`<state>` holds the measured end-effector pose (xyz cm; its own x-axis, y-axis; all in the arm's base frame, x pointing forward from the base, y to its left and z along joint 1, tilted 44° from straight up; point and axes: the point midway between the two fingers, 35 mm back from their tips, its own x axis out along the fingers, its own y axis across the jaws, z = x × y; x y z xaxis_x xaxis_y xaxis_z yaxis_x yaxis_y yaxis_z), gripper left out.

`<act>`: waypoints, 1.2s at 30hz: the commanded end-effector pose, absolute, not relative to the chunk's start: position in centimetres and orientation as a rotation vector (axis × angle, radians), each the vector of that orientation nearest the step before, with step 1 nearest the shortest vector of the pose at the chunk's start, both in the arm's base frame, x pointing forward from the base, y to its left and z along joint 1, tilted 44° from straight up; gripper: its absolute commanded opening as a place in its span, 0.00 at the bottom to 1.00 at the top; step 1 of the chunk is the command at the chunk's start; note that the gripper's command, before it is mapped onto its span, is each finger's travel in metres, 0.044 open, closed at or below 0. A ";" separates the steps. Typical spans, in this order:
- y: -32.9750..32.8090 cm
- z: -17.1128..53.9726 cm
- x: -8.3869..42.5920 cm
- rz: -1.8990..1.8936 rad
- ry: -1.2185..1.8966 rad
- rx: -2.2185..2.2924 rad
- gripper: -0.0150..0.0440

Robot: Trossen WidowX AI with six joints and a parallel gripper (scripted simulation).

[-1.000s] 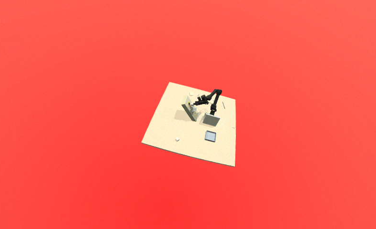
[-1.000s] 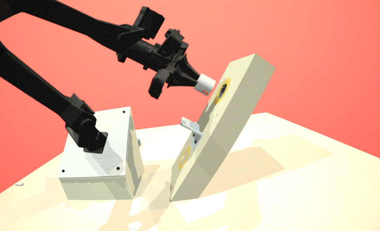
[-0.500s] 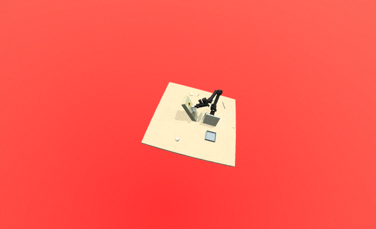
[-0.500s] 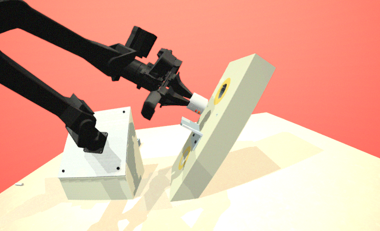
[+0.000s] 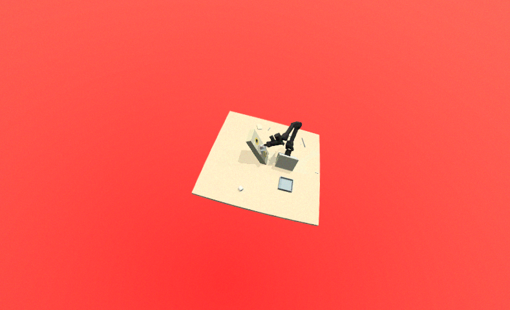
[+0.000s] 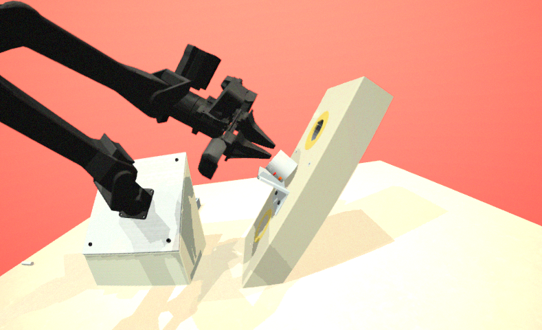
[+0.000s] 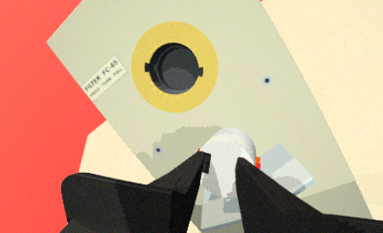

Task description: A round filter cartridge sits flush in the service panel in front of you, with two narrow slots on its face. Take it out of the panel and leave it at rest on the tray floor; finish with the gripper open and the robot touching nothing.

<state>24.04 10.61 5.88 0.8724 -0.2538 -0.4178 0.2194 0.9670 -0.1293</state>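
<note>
The white round filter cartridge (image 6: pixel 282 164) (image 7: pixel 234 141), with red and orange marks, is out of its socket. It lies against the ledge bracket (image 6: pixel 273 183) (image 7: pixel 294 167) on the leaning service panel (image 5: pixel 254 150) (image 6: pixel 339 147) (image 7: pixel 248 44); exact contact is unclear. The upper yellow-ringed socket (image 6: pixel 317 130) (image 7: pixel 175 70) is empty. My gripper (image 6: pixel 272 150) (image 7: pixel 223 158) is open by a narrow gap, its tips just off the cartridge's outer end in the exterior view; the wrist view does not show whether they touch. The blue-grey tray (image 5: pixel 285 184) is empty.
A lower yellow ring (image 6: pixel 270 212) is on the panel below the bracket. The arm stands on a large box (image 5: pixel 286 163) (image 6: pixel 134 267) between panel and tray. A small white block (image 5: pixel 240 188) lies near the table's front edge, a thin rod (image 5: pixel 303 142) near its right edge.
</note>
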 end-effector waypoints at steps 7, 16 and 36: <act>10.7 5.9 24.1 -0.241 0.447 -0.074 0.45; 15.6 10.5 26.6 -0.241 0.447 -0.073 0.45; 12.2 7.5 23.6 -0.247 0.883 -0.726 0.77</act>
